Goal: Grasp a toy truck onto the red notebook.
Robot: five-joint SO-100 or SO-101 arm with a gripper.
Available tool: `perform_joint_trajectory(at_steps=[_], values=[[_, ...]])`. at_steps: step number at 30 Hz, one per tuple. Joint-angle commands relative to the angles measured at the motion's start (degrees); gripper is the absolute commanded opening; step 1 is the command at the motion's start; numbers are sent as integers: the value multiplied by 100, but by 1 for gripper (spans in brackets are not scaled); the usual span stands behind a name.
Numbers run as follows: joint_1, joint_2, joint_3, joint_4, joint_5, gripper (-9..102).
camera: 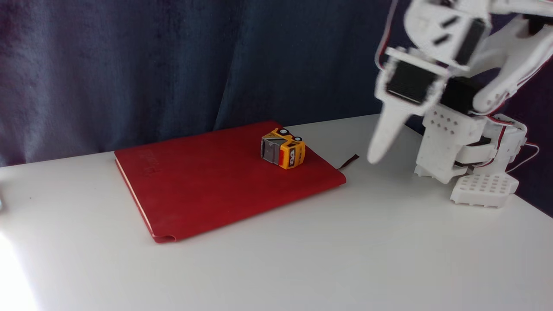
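arm (453, 65) at upper right motion-blurred, top cut off by frame edge; gripper (380, 151) shows one smeared finger, jaw state unreadable. red notebook (216, 181) embossing illegible.

A smooth white tabletop (302, 259) fills the lower frame. Behind it, a dark blue-grey fabric curtain (151, 65) hangs across the upper frame.

faint embossed mark on the red notebook (216, 181) unreadable, graphic on the toy truck (283, 149) illegible

White table (302, 259) before a dark blue curtain (173, 65), with bright glare, perhaps daylight, at lower left.
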Motion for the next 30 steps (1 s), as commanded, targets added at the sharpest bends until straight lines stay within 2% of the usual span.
perform_joint_trajectory(at_steps=[1, 9, 15, 30], values=[[-457, 642, 387, -404, 492, 2], [-545, 2856, 1784, -782, 1266, 6], [-501, 4491, 2689, -431, 1389, 4], [-694, 4544, 3419, -519, 1573, 0]])
